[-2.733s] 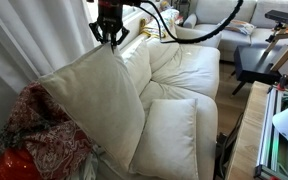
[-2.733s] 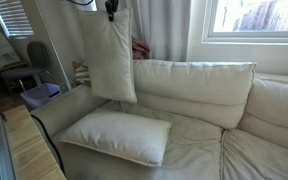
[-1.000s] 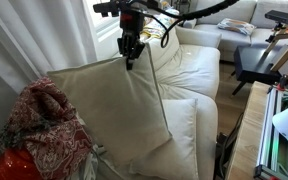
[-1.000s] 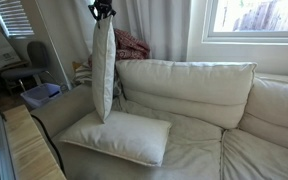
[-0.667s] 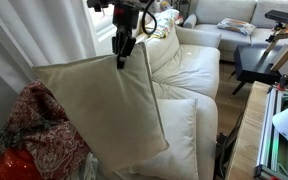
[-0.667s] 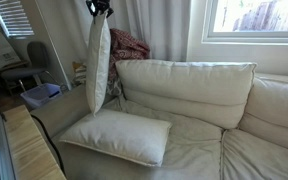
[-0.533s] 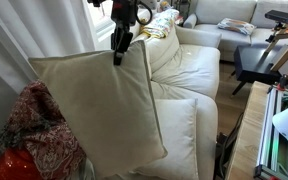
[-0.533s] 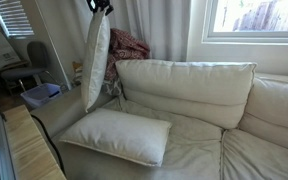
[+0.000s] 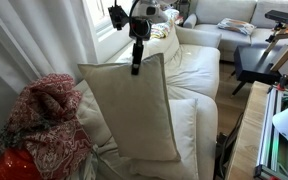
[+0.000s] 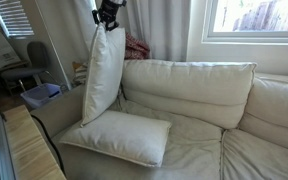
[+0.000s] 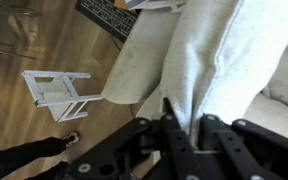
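A: We open on the cream sofa [image 10: 204,95]. Over its armrest end a cream pillow [image 10: 102,70] hangs by its top edge. What else do we have around it?

B: On the sofa's seat, below the hanging one, a second pillow [image 10: 116,136] lies flat. Beyond the sofa's corner we see a red patterned blanket [image 9: 44,115] bunched up, and a white curtain [image 9: 29,40] behind that.

A: Anything standing in the way?

B: The hanging pillow's lower corner comes down close to the flat pillow, though we can't tell whether they touch. The sofa's backrest is just beside one face of the hanging pillow, and the blanket is near the other.

A: And off the sofa, down on the floor?

B: In the wrist view we spot a small white step stool [image 11: 59,92] on the wooden floor [image 11: 24,50], right by the sofa's side.

A: Now the arm, please.

B: It reaches in from above the sofa's armrest end, with the wrist turned so the gripper [image 9: 136,66] points down at a slant. In the wrist view we see the dark fingers [image 11: 171,125] sitting on either side of the cream fabric.

A: So how do we call the jaws?

B: Clenched on the pillow's top edge: the fabric is pinched between them, and the pillow dangles below, tilted a little in an exterior view
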### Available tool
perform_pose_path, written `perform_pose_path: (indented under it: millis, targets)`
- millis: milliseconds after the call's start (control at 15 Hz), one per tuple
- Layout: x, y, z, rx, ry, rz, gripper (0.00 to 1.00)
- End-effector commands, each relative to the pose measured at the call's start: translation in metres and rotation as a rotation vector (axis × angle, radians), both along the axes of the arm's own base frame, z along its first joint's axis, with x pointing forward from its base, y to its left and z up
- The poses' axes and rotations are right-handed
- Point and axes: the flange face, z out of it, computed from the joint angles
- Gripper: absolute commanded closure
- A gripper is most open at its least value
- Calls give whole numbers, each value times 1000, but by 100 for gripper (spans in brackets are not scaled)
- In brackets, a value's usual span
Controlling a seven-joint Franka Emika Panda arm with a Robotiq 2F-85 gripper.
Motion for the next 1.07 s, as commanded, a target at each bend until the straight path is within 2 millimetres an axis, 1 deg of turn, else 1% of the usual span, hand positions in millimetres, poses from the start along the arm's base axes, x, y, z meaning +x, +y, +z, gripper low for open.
perform_pose_path:
  millis: [0, 133, 333, 600, 733, 933, 1000]
  targets:
    - [-20, -27, -2, 44, 138, -79, 95]
    - [-24, -35, 7, 85, 161, -90, 95]
    - [-35, -39, 25, 173, 171, -54, 95]
    - [-47, -30, 44, 300, 186, -15, 95]
    - [-52, -26, 49, 340, 201, 2, 95]
    - [-59, -18, 50, 409, 225, 24, 95]
    - [-60, -15, 53, 440, 228, 21, 95]
